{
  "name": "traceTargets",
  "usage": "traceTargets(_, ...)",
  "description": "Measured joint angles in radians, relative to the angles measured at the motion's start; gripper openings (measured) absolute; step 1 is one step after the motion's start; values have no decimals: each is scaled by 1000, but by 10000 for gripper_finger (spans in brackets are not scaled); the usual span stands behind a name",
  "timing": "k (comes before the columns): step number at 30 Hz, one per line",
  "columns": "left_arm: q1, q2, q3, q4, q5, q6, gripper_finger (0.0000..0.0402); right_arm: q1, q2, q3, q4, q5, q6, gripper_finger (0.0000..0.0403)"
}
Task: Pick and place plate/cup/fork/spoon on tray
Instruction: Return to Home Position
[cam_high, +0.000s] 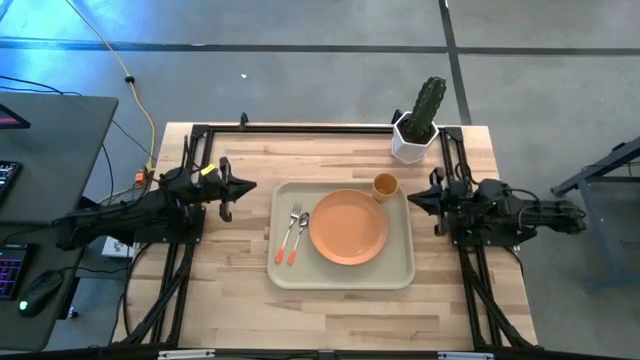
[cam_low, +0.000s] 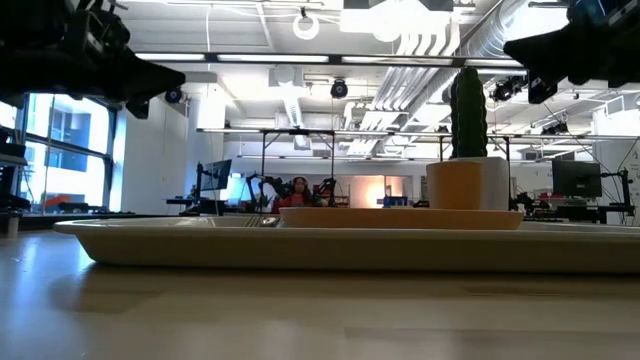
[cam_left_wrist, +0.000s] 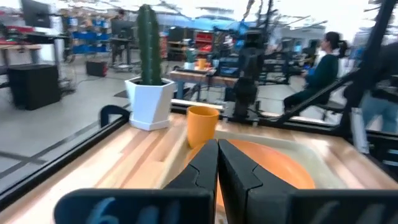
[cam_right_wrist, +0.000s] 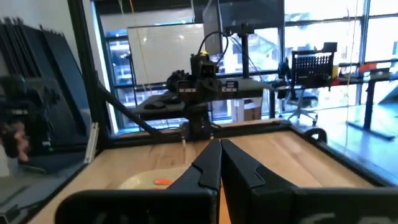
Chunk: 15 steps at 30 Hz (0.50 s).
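Note:
The beige tray (cam_high: 395, 275) lies mid-table. On it rest the orange plate (cam_high: 348, 227), the orange-yellow cup (cam_high: 385, 186) at its far right corner, and the fork (cam_high: 293, 233) and spoon (cam_high: 299, 236) side by side at its left. My left gripper (cam_high: 250, 186) is shut and empty, left of the tray. My right gripper (cam_high: 411, 197) is shut and empty, right of the tray. The left wrist view shows the cup (cam_left_wrist: 202, 125) and plate (cam_left_wrist: 273, 163) past the shut fingers (cam_left_wrist: 217, 163). In the low view the cup (cam_low: 455, 185) stands on the tray (cam_low: 330, 245).
A white pot with a green cactus (cam_high: 418, 125) stands at the table's far right, just beyond the tray. Bare wood lies along the near edge (cam_high: 340, 320). A desk with a keyboard and mouse (cam_high: 40, 290) stands left of the table. A person (cam_left_wrist: 323, 62) sits in the room beyond.

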Motion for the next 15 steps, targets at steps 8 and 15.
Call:
traceTargets(8,0,-101,-54,-29,88,-34,0,0,-44,-76,35,-60,83,0)
traceTargets(15,-2,-146,-54,-67,137,-10,0,0,-43,-90,21,-63,73,0)
